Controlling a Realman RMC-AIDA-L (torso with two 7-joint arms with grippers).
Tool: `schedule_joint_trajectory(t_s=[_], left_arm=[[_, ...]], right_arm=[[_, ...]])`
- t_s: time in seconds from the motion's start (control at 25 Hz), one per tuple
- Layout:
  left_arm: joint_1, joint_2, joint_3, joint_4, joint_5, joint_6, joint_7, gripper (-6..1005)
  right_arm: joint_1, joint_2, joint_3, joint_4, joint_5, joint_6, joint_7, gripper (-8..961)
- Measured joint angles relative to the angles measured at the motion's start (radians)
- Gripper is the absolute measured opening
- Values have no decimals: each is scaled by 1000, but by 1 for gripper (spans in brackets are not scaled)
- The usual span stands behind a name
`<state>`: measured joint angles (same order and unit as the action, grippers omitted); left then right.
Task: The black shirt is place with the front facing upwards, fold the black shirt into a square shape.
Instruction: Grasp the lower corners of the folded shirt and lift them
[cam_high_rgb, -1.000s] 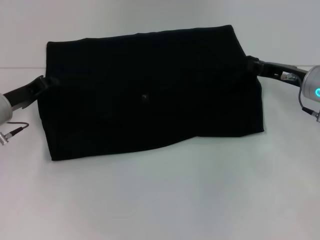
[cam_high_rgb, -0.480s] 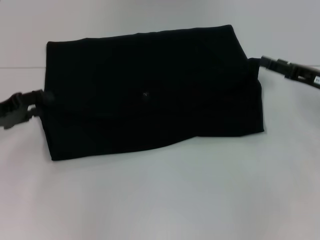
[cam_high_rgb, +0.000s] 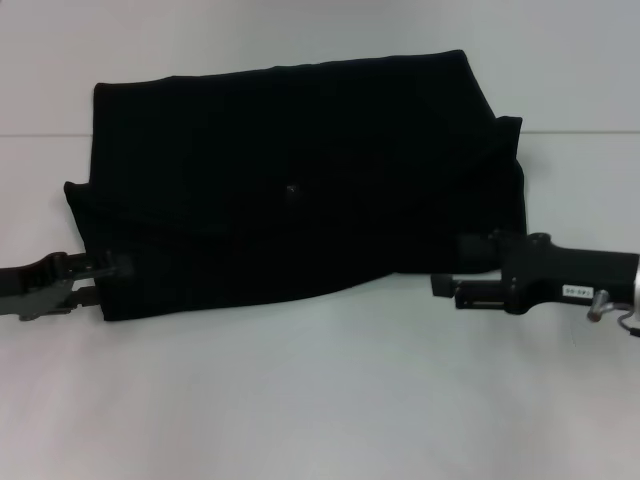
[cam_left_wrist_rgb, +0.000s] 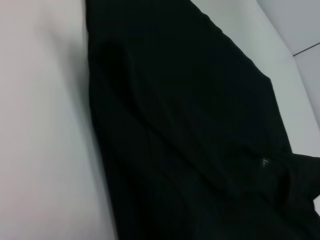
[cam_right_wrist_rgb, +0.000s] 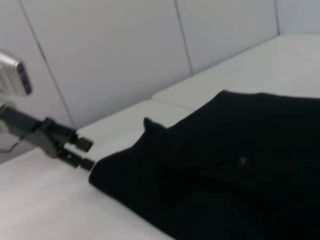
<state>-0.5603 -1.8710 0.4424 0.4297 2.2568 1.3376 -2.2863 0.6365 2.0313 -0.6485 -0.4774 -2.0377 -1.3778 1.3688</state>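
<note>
The black shirt (cam_high_rgb: 300, 200) is lying folded into a wide slab across the middle and far part of the white worktop (cam_high_rgb: 320, 400), its long edges running from 9 to 3 o'clock. No lettering is showing, only plain dark cloth with 1 tiny pale speck near the centre. The near edge is uneven, dipping at 7 o'clock and rising toward 4 o'clock, and a loose flap is poking out at the 2 o'clock corner.

The left claw (cam_high_rgb: 112, 267) is sitting low at the shirt's 8 o'clock corner, its tips right against the hem. In the right wrist view its 2 fingers (cam_right_wrist_rgb: 82, 152) are showing a gap between them, just beside the cloth edge and gripping nothing. The right claw (cam_high_rgb: 447, 285) is hovering above the 4 o'clock corner, spread as well, with its tips over the hem.

The cloth is looking soft, light and limp, stacked in several layers, so it is likely to sag, drag and slide layer over layer if lifted by 1 point alone. The sensible hold is at the 2 near corners, each claw pinching through all layers at the hem, both rising together and carrying the near edge toward 12 o'clock. Catching only the top layer would risk undoing the folds.
</note>
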Motion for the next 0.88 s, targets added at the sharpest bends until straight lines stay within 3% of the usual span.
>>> schedule_joint_trajectory(t_s=[0.24, 0.88], left_arm=[[-17, -13, 17, 2, 0, -63, -2, 823], [-44, -11, 142, 3, 0, -70, -40, 742]], right_arm=[[0, 18, -2, 1, -22, 7, -17, 902], [-3, 9, 7, 0, -19, 2, -5, 903]])
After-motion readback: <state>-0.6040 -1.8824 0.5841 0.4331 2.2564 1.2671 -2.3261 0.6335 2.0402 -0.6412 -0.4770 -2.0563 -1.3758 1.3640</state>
